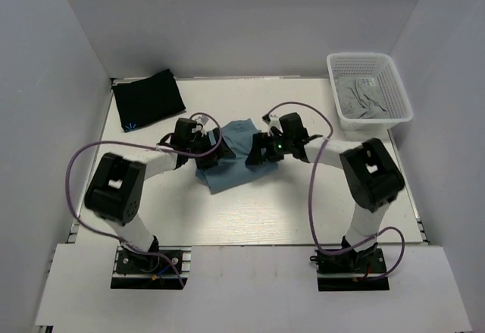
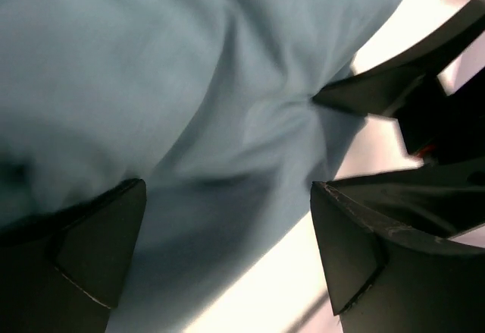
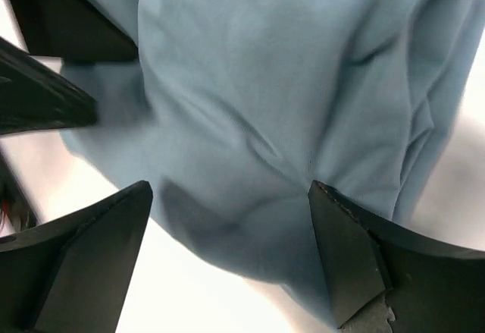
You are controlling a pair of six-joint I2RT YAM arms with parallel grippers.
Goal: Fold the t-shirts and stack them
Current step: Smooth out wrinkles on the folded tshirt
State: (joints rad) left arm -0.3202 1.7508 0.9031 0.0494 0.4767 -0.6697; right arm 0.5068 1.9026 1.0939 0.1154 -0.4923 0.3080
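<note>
Two open claws, left gripper (image 1: 207,152) and right gripper (image 1: 255,155), hover over the soft dusty-teal cloth t-shirt (image 1: 228,170) well inside the table's (image 1: 303,204) edges, seemingly ready to pinch and fold it.

Teal t-shirt (image 1: 227,172) lies rumpled, centre; black t-shirt (image 1: 148,98) folded flat (far left).

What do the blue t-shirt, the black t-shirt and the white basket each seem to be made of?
Blue t-shirt: soft matte cloth, likely cotton; it creases and drapes. Black t-shirt: matte cloth too, folded flat. Basket: probably rigid white plastic, with a moulded lattice of holes.
</note>
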